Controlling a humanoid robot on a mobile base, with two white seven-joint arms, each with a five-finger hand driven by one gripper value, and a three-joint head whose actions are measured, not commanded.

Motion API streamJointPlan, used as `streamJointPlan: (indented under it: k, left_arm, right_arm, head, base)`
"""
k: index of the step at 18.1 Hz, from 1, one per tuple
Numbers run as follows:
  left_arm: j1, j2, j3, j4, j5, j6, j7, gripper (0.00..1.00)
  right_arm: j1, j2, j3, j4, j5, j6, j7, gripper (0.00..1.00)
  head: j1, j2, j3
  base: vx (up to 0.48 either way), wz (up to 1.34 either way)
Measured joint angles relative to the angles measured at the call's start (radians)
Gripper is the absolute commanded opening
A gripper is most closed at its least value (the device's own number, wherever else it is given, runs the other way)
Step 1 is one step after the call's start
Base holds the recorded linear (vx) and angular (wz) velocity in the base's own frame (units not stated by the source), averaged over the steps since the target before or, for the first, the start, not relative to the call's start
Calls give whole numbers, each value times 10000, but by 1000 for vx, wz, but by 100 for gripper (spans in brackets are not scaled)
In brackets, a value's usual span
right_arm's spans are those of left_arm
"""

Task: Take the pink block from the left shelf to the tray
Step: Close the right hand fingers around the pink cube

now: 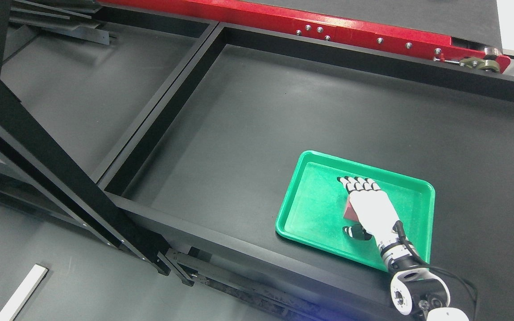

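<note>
A green tray (310, 196) lies on the black table at the right. My right hand (368, 207) comes in from the lower right and hovers over the tray's middle. Its fingers (359, 183) curl downward and the thumb (356, 232) sits below. A pink block (350, 210) shows only as a small edge under the left side of the palm, not gripped. Most of the block is hidden by the hand. I cannot tell whether the block touches the tray floor. The left arm is out of view.
A black frame beam (167, 98) divides the table from the left shelf area. A thick black diagonal post (47, 156) crosses the left side. A red rail (328, 26) runs along the back. A white strip (20, 292) lies on the floor at the lower left.
</note>
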Motion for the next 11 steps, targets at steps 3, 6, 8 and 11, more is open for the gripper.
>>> streamJointPlan:
  k: [3,6,8,11]
  left_arm:
    - [0,0,0,0,0,0,0,100]
    - [0,0,0,0,0,0,0,100]
    - [0,0,0,0,0,0,0,100]
    - [0,0,0,0,0,0,0,100]
  right_arm:
    - [-19,-49,24,132,-1,-35,30,64]
    - [-27,-77,30,243,-11,-37,-52,43]
    - [-30,-93,23,296,-23,-3,-124,31]
    - [-36,-111,0,359,-38,13,-133,6]
  head:
    - [0,0,0]
    - [0,0,0]
    - [0,0,0]
    - [0,0,0]
  base:
    - [20,-8]
    - [10,-5]
    - [5,0]
    - [4,0]
